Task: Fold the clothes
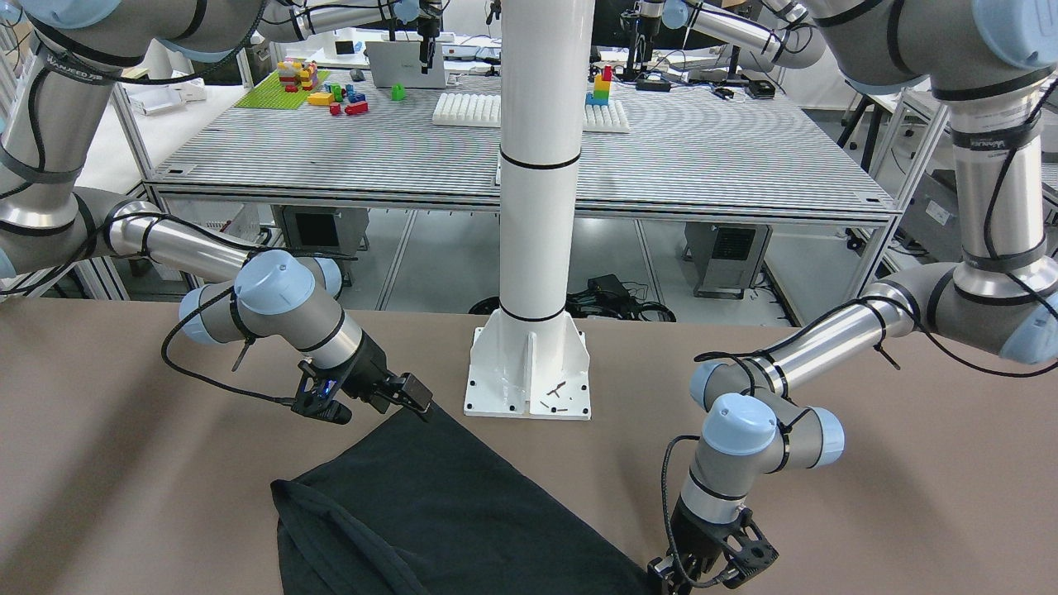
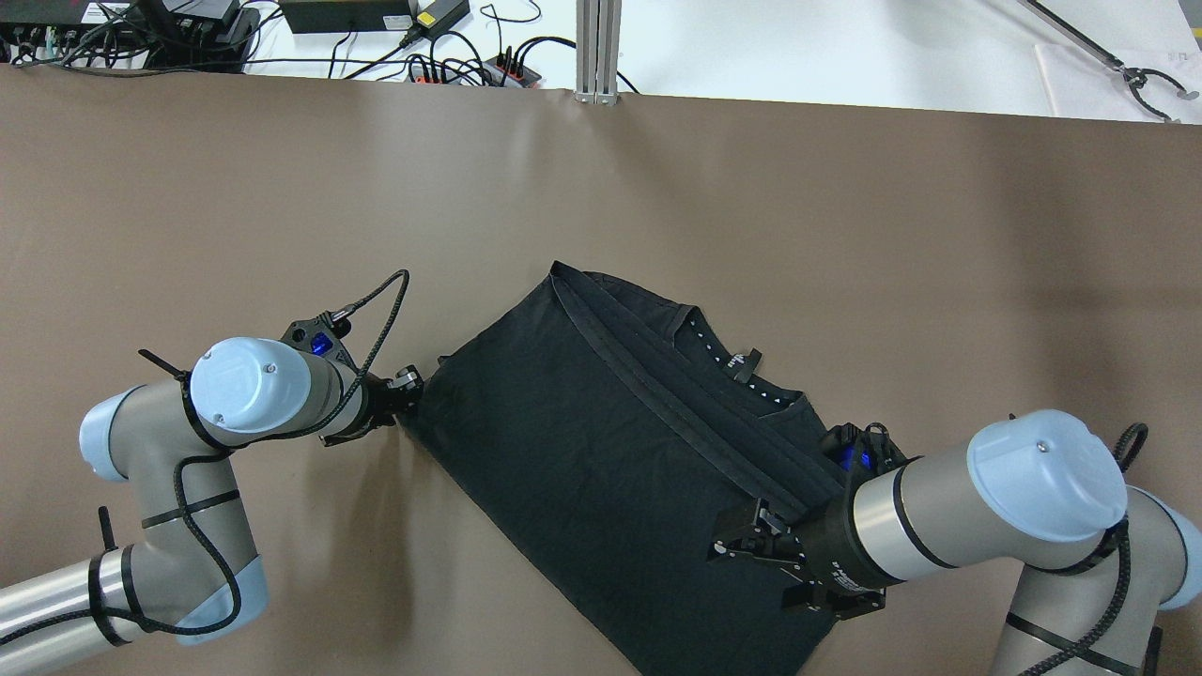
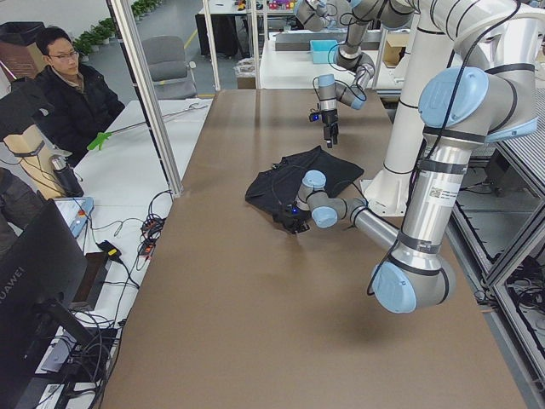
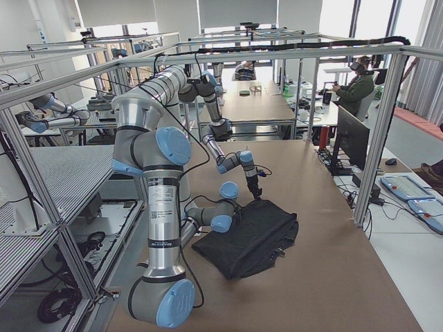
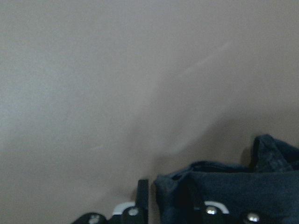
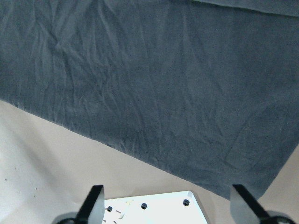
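Clothes point(image 2: 610, 451): black, folded; collar point(image 2: 723, 352) shows overhead only, away from base plate point(image 1: 529, 380). Left gripper point(image 2: 410, 382) closing on corner; right gripper point(image 2: 742, 543) spread.

The black T-shirt point(image 2: 601, 441) is thin, soft cloth, matt, finely creased, with stitched hems. The surface point(image 2: 845, 235) has a smooth, matt brown covering. The white pole point(image 1: 537, 231) and its base plate point(image 1: 496, 397) show glossy paint.
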`<state>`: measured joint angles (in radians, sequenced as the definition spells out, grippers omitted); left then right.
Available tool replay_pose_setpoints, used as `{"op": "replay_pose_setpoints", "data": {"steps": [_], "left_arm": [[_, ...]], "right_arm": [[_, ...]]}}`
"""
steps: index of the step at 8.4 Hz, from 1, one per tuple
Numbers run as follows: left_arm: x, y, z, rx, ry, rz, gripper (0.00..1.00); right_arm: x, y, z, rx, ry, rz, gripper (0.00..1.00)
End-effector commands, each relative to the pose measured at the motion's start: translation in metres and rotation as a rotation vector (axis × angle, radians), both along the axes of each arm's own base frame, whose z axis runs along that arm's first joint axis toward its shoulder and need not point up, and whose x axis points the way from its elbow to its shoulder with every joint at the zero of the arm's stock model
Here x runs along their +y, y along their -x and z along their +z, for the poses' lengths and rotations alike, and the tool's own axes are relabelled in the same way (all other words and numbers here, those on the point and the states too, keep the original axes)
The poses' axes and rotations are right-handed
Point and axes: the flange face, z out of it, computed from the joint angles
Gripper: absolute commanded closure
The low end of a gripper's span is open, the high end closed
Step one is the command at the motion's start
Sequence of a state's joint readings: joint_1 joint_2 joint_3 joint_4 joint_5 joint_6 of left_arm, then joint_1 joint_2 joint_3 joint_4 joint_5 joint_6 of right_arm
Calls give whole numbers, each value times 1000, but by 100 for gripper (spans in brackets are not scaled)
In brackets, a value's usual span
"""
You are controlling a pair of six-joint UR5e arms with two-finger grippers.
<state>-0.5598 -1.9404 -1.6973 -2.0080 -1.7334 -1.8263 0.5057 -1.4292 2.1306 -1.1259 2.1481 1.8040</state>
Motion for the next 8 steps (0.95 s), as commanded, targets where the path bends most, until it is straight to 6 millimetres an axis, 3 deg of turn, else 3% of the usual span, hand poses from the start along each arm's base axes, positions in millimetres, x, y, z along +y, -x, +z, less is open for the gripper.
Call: {"op": "replay_pose_setpoints", "data": {"steps": [1,2,6,8], "left_arm": [[-6,6,1,-3,-2,-10,93],[-6,6,1,-9,-18,3,100],[-22,26,2,-22,-51,6,100],[-61,52,5,-56,-90,-6,100]], "right_arm": [[0,-1,-1,-2,-1,0,5],[0,-1,-1,-2,-1,0,5],[-7,-2,4,17,-20,61,5],[-11,-3,5,25,-36,97,5]]}}
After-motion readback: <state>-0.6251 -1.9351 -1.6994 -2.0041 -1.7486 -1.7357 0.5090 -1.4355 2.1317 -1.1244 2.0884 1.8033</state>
